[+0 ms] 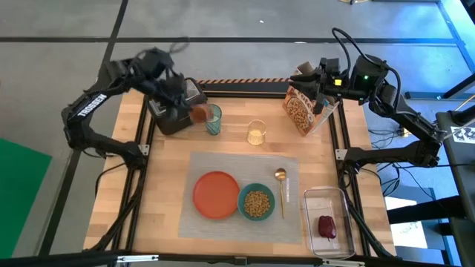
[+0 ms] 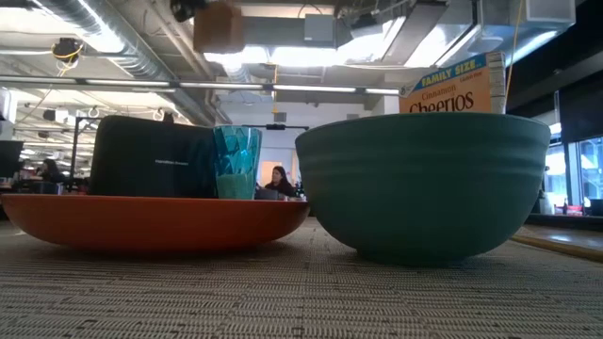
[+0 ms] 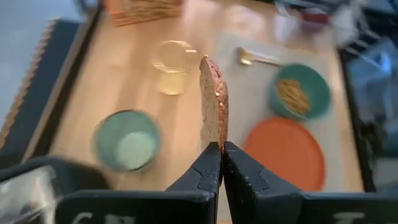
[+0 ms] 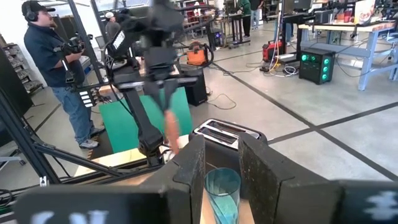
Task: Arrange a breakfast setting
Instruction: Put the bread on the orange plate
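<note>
My left gripper [image 1: 191, 104] is shut on a toast slice [image 3: 214, 102] in the air beside the black toaster [image 1: 172, 111] and the translucent green cup [image 1: 214, 119]. The toast also shows high up in the low view [image 2: 219, 28]. The grey placemat [image 1: 223, 167] carries the orange plate [image 1: 216, 194], the teal bowl [image 1: 257, 202] with cereal in it, and the gold spoon [image 1: 280, 189]. The dark red fruit [image 1: 327, 227] lies in the clear tub [image 1: 326, 196]. My right gripper [image 4: 224, 177] is open and empty at the far right, above the cereal box [image 1: 300, 110]. My left gripper pinches the toast by one edge [image 3: 213, 142] between its two fingertips [image 3: 202, 168], one finger on each flat face. The fingers slant down from above. The toast sticks out beyond the fingertips on edge, lifted clear of the table and the toaster.
A small clear glass [image 1: 256, 132] stands on the wood between the cup and the cereal box. The tub sits at the near right corner. A person [image 4: 59, 74] stands beyond the table's left side. Bare wood lies at the left, near the plate.
</note>
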